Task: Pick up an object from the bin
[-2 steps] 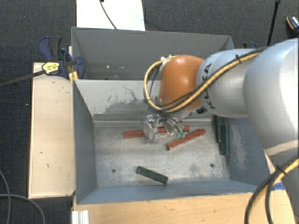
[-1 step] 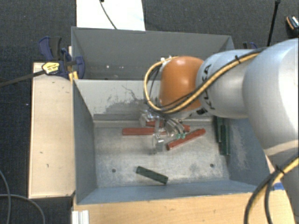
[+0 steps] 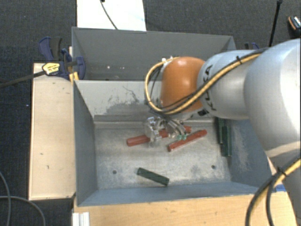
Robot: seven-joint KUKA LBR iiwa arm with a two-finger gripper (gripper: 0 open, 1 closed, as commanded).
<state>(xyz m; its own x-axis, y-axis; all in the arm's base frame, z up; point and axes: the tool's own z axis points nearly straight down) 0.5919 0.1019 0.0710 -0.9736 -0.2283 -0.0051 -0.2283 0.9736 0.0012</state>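
— Gripper (image 3: 160,134) sits low on the floor of the bin (image 3: 87,140), close to the far wall and about midway along it. Clenched or released, can you say?
— I cannot tell. The orange cover (image 3: 181,81), the looped cables (image 3: 151,86) and the grey arm (image 3: 254,84) hang over it. What shows beneath them is a small tangle of bright metal.
— What lies beside it?
— Two things flank it. The left red stick (image 3: 137,141) lies flat, with its right end reaching the gripper's metal. Whether they touch I cannot make out. The right red stick (image 3: 188,140) lies at a slant, one end toward the right wall and the other just beside the gripper.
— Anything under it?
— A scrap of red (image 3: 164,133) shows amid the metal. It is hard to say whether that is a third stick or part of one of the two, and I cannot see it gripped.
— And the rest?
— A dark green bar (image 3: 152,176) lies flat near the front edge, well apart from the gripper. Another dark strip (image 3: 224,138) lies along the right wall, its far end running under the arm.
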